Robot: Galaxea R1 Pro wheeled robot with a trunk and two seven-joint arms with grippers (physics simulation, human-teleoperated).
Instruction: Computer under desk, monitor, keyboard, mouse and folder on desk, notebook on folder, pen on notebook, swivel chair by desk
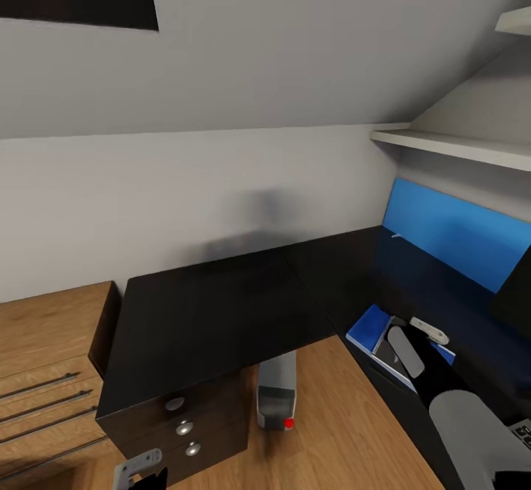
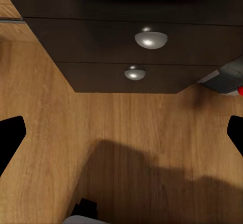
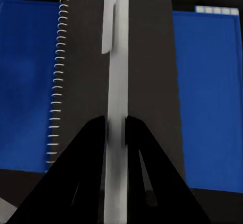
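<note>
We are holding the pen (image 3: 117, 82) clamped in the right gripper (image 3: 116, 127) directly over the notebook (image 3: 147, 72) on the folder (image 3: 210, 97), so we should be lowering it flat before releasing.

Folder and notebook on desk top; shelf (image 1: 457, 147) overhangs rt side.

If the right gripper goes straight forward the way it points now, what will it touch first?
Probably the notebook. The right gripper is shut on the pen and points at the notebook's dark cover, which lies on the folder. The gap between pen and cover is unclear.
</note>
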